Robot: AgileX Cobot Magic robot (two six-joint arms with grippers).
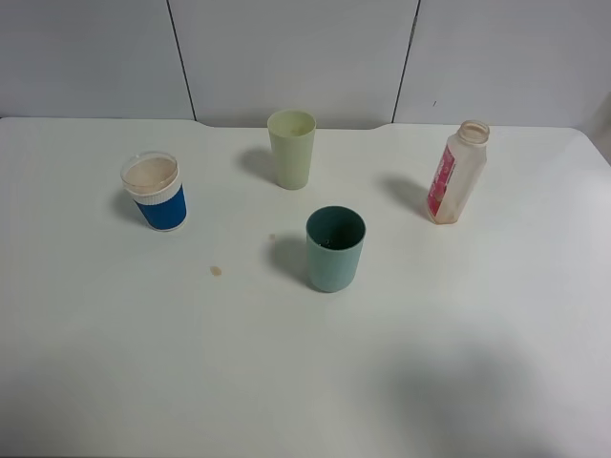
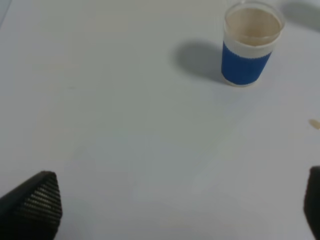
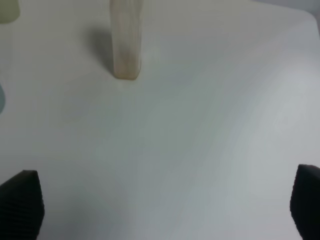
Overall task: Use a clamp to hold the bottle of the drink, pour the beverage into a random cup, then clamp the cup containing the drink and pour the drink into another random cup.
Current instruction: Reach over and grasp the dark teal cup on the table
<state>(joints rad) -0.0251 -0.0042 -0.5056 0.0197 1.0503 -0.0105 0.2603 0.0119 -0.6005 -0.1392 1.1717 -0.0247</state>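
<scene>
The whitish bottle [image 1: 455,174] with a red-pink label stands upright at the right of the white table [image 1: 115,363], cap off. Its lower body [image 3: 125,40] shows in the right wrist view, well ahead of my open right gripper [image 3: 165,207]. The blue-and-white cup [image 1: 155,191] with a brownish inside stands at the left; it shows again [image 2: 250,42] far beyond my open left gripper [image 2: 182,207]. A pale yellow-green cup [image 1: 291,148] stands at the back middle and a teal cup [image 1: 335,248] in the centre. Neither arm appears in the exterior high view. Both grippers hold nothing.
Two small brown spots [image 1: 216,270] lie on the table left of the teal cup; one spot [image 2: 314,123] shows in the left wrist view. A grey panelled wall [image 1: 296,57] runs behind the table's back edge.
</scene>
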